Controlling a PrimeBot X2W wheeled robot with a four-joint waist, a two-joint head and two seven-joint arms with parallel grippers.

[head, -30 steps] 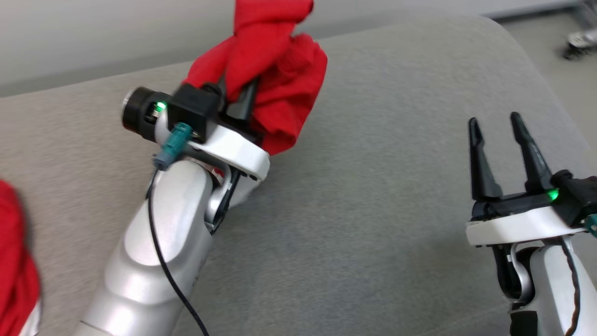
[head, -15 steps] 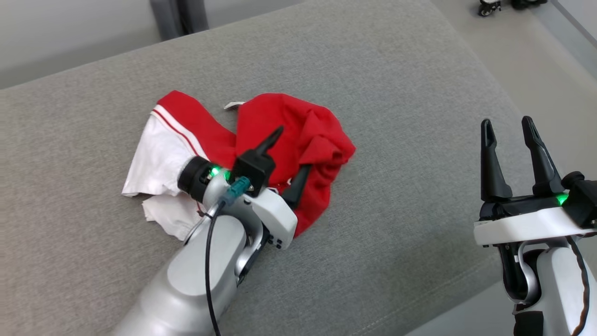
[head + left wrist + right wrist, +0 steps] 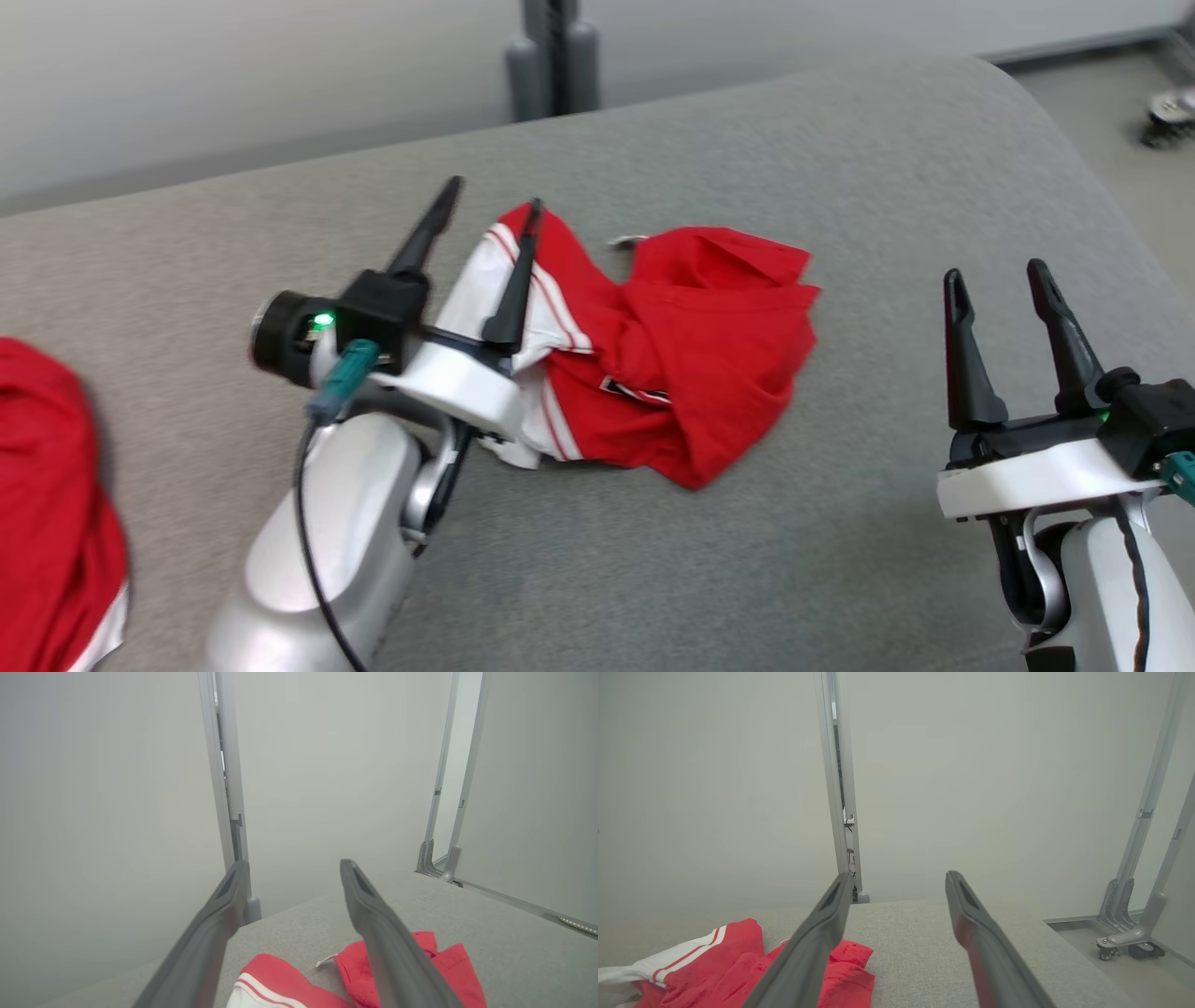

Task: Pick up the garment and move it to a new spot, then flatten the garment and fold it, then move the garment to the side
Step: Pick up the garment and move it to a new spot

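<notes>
Covering the white left end of the crumpled red-and-white jersey garment, the left gripper hangs with fingers spread, gripping nothing. Another red cloth is cut off at the left edge. A grey metal post stands behind the grey fabric-covered surface. Garment lies mid-surface; right gripper, spread and empty, sits well apart on its right.
</notes>
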